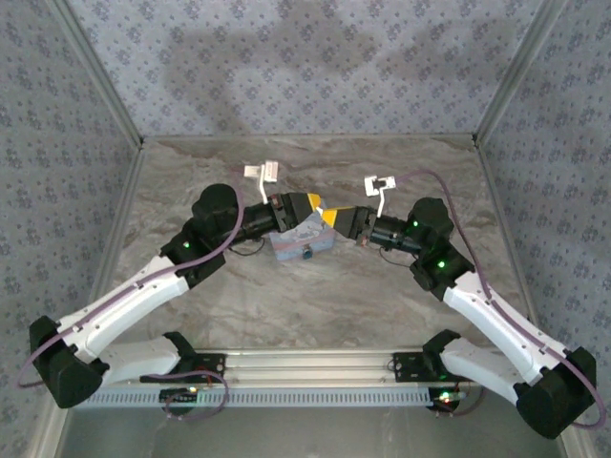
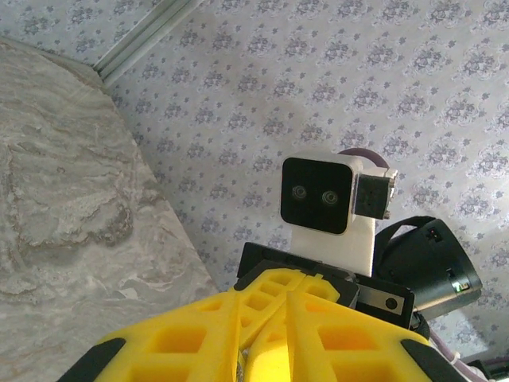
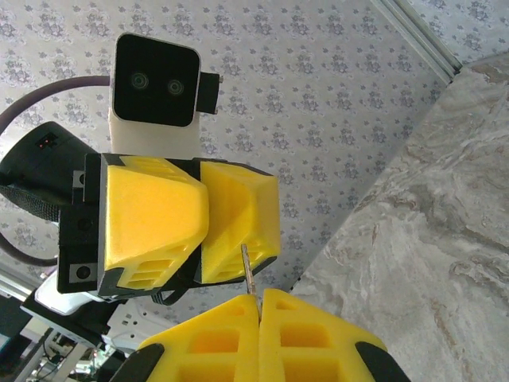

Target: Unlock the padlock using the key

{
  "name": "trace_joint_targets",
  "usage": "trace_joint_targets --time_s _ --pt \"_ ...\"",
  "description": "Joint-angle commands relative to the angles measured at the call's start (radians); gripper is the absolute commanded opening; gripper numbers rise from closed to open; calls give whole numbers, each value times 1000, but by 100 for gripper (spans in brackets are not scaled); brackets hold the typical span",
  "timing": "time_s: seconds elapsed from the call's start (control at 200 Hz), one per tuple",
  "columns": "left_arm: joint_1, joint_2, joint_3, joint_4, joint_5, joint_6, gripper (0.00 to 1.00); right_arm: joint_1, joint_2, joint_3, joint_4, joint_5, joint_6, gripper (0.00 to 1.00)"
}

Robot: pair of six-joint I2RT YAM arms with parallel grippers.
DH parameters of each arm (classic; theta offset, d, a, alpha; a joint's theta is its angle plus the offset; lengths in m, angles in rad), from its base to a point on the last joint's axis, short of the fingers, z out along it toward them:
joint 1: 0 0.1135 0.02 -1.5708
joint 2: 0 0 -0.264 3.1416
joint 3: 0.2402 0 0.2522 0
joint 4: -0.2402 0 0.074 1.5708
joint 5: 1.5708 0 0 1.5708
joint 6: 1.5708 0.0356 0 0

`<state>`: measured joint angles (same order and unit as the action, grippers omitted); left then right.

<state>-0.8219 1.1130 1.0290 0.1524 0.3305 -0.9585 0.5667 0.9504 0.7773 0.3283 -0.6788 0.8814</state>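
My right gripper (image 3: pixel 258 296) is clamped on the key (image 3: pixel 247 270) (a thin metal sliver). My left gripper (image 3: pixel 203 231) is partly open just beside its tip. Both hang over the tin (image 1: pixel 286 246), with the padlock (image 1: pixel 306 255) on its near face.

Left end effector (image 1: pixel 315 206) and right end effector (image 1: pixel 330 218) meet above the tin (image 1: pixel 291 250).

A grey marbled table (image 1: pixel 315 305) carries everything. A small pale blue tin (image 1: pixel 304 245) lies on it, just toward twelve o'clock of centre.
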Motion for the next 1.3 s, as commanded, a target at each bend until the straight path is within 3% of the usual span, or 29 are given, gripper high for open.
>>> trace_joint_targets --time_s 0.0,0.23,0.595,1.044,1.174,1.194,1.294 --pt "-13 10 39 7 28 18 22 -8 -13 39 14 -35 -6 0" --pt "-14 24 52 -27 4 33 32 -8 -24 42 18 -46 -11 0" --pt "-20 33 57 -28 25 37 0 -24 -24 43 -2 -31 -11 0" --pt "-38 41 68 -35 42 62 0 -33 -19 27 23 -1 11 0" --pt "-39 29 63 -56 3 61 0 -34 -27 32 0 6 -5 0" --pt "-38 26 64 -66 -7 63 5 -34 -26 34 -6 4 -9 0" --pt "-32 -1 65 -117 -74 76 49 -37 -36 40 -70 15 -48 0"
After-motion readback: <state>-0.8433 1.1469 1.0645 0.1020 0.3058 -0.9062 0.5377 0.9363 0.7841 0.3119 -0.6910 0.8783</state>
